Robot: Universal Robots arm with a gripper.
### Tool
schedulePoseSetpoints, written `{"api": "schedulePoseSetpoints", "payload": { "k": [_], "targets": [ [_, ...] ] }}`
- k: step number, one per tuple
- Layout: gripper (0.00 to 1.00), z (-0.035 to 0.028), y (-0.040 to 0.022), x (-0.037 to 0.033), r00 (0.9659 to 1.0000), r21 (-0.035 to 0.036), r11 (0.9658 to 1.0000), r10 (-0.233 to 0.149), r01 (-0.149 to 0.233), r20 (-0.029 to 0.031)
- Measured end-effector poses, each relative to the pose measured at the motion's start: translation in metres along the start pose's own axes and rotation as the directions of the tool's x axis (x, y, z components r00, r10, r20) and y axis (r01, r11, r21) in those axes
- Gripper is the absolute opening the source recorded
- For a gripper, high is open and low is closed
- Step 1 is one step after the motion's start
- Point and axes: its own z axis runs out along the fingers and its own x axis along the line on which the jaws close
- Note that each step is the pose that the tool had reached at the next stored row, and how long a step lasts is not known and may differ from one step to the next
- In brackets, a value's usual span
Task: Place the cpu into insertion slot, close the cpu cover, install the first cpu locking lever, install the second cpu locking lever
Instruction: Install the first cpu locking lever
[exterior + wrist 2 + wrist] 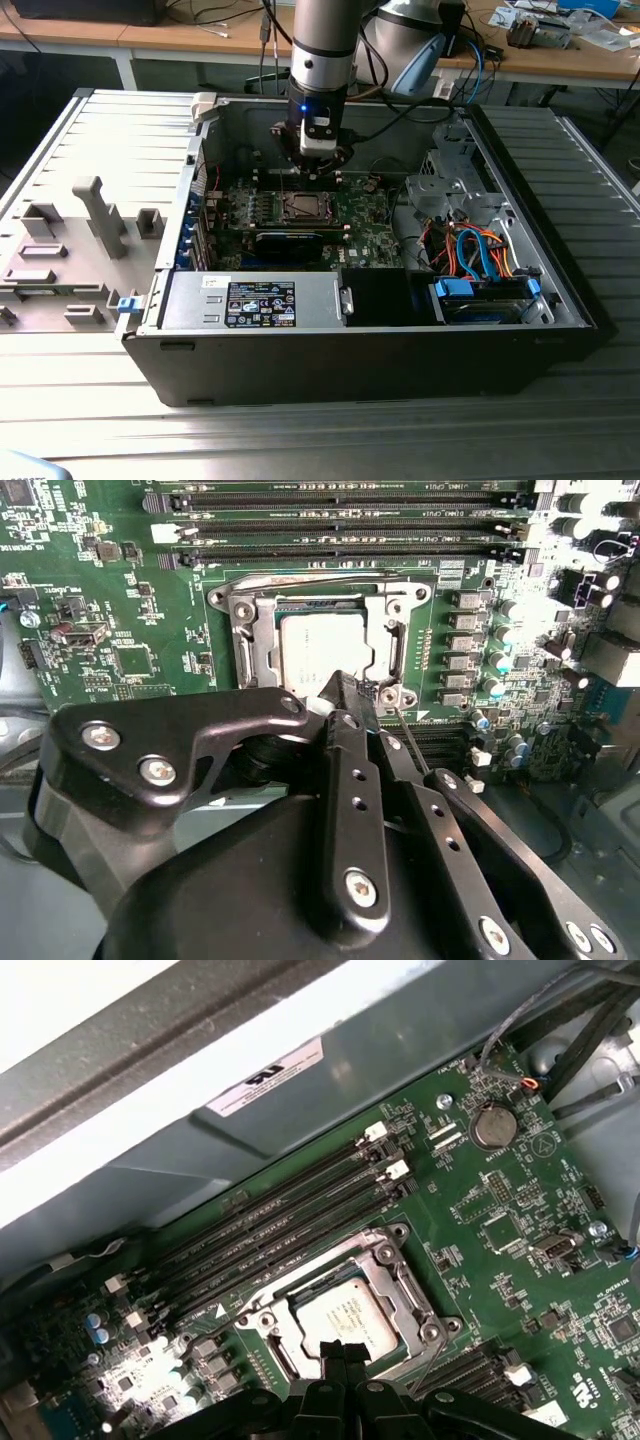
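In the exterior view my gripper (318, 168) hangs inside the open case (400, 370), near the socket (284, 207), at its twelve o'clock as that view shows it.

In the second wrist view my fingers (350, 760) are pressed together over one corner of the chip (322, 645). The chip sits in the socket, with the cover (245, 640) seemingly down around it. A thin lever (410, 738) stands just beside my fingers; I do not pinch it.

In the first wrist view the chip (345, 1315) lies flat. My worry is that pressing off-line could let the lever slip, or scrape the board (500, 1210).
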Motion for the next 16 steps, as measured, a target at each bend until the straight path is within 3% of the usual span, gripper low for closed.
{"api": "schedulePoseSetpoints", "payload": {
  "k": [16],
  "targets": [
    [0.11, 0.0, 0.0, 0.0, 0.9976, 0.0027, 0.9976, -0.069, 0.069, 0.0024]
  ]
}}
